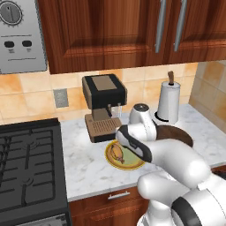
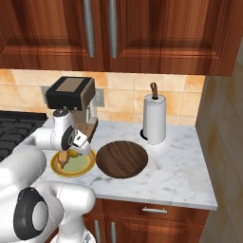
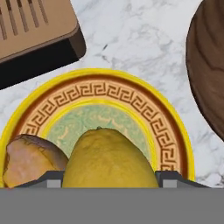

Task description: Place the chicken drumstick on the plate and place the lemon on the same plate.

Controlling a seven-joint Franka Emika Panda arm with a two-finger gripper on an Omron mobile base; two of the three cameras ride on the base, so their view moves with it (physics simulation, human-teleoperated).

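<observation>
In the left base view the chicken drumstick [image 1: 117, 152] already lies on the plate [image 1: 132, 166], which sits on the marble surface [image 1: 84, 163] just in front of the coffee machine [image 1: 103, 106]. The arm's forearm reaches low across the plate's right side and hides much of it. From here a release cannot be checked: the fruit could land on the meat and roll.

In the right base view the tool [image 2: 74, 153] hangs just over the plate's middle, wrist bent down, with the lemon [image 2: 74, 153] in its grip and the drumstick at the left. The wooden board [image 2: 122, 158] lies just right of the plate; a lemon let go too high may bounce toward it.

In the hand view the lemon fills the gap between the fingers, held above the green centre, its left flank close to or touching the drumstick. Let go against that, it could roll toward the rim.
</observation>
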